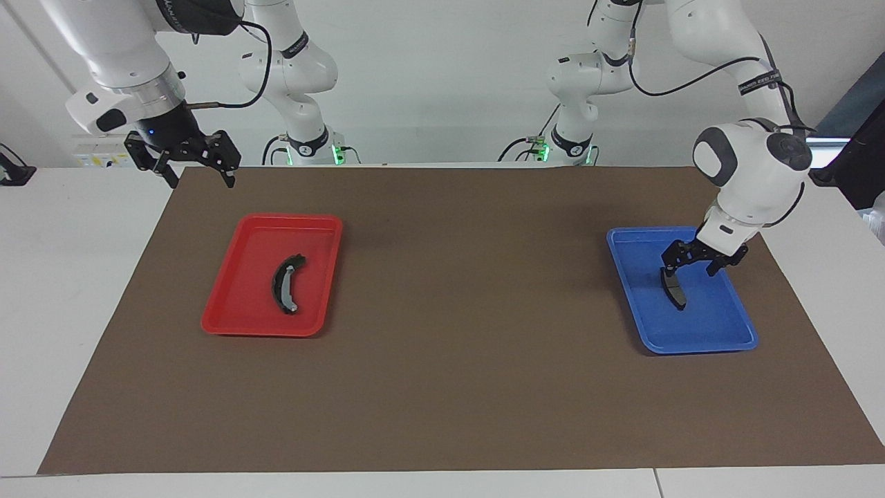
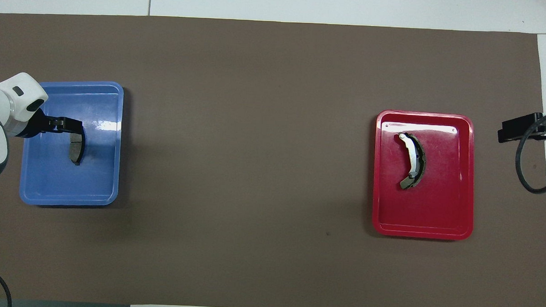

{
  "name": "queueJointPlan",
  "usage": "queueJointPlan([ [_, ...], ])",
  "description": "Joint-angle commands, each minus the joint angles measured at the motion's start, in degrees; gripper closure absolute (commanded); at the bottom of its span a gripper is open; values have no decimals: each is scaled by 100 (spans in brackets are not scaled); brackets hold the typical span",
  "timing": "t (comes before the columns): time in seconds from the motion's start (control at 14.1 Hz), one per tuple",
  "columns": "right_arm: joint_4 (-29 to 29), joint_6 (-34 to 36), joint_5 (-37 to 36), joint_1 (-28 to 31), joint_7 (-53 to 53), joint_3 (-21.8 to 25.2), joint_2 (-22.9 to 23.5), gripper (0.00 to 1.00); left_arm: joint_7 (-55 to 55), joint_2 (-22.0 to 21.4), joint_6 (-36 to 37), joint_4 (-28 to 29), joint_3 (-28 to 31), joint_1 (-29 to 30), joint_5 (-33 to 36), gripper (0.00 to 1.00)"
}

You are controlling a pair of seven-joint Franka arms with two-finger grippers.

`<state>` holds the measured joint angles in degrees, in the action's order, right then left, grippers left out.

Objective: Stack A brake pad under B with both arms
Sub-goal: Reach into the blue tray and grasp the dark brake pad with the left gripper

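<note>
1. Left claw (image 1: pixel 690 270) is above the blue tray (image 1: pixel 719 332), fingers spread apart, right over the end of pad A (image 1: pixel 674 290) that sits farther from the robots. Can't tell if it actually touches the pad.
2. Pad A lies flat in the blue tray, toward the left arm's end of the surface (image 1: pixel 442 387).
3. Pad B (image 1: pixel 286 283), the long curved one, lies in the red tray (image 1: pixel 235 304) toward the right arm's end.
4. Right claw (image 1: pixel 196 174) hangs with fingers apart over the mat's edge at the right arm's end, well apart from the red tray. That arm just waits.
</note>
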<state>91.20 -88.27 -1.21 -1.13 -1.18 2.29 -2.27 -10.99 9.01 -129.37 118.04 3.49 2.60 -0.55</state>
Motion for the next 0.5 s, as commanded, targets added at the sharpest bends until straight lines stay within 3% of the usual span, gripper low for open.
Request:
queueJointPlan([
  [0.0,117,-33,68,34,56,-27,-107,0,-53,57,-430,324,-15,91,64,1],
  [0.43,126,-33,68,34,56,-27,-107,0,-44,408,-738,492,-15,285,64,2],
])
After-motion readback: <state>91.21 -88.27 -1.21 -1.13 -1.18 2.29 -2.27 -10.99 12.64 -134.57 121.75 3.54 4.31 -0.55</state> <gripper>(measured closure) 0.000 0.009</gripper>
